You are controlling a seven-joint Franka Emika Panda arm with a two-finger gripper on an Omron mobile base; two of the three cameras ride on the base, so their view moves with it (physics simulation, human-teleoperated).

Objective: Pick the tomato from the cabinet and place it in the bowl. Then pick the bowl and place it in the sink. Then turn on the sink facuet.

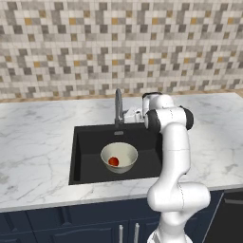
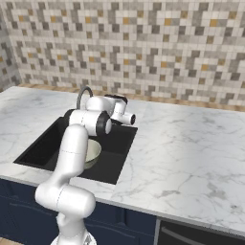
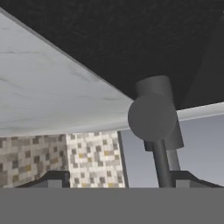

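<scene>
Our pincer (image 3: 118,179) sits close up against the sink facuet (image 3: 153,118), with its two dark fingertips (image 3: 54,178) set well apart at the bottom of the hand view, one on each side of the faucet's slim stem, and clamped on nothing that we can make out; whether either tip touches the metal we cannot tell. In that tilted hand view the rounded grey end of the faucet faces us, with the white marble counter (image 3: 52,96) and the black of the sink (image 3: 131,35) beyond it. From the left base view we see the arm reaching forward over the near counter edge, its hand just beside the upright faucet (image 1: 118,108) at the back rim of the sink (image 1: 85,156). Inside the black basin rests the bowl (image 1: 119,157), upright, and the tomato (image 1: 113,161) lies in it, toward its left side. In the right base view the bowl (image 2: 92,152) is partly hidden behind the arm. Farthest back, behind the marble, stands the mosaic tile wall (image 1: 118,42).
</scene>
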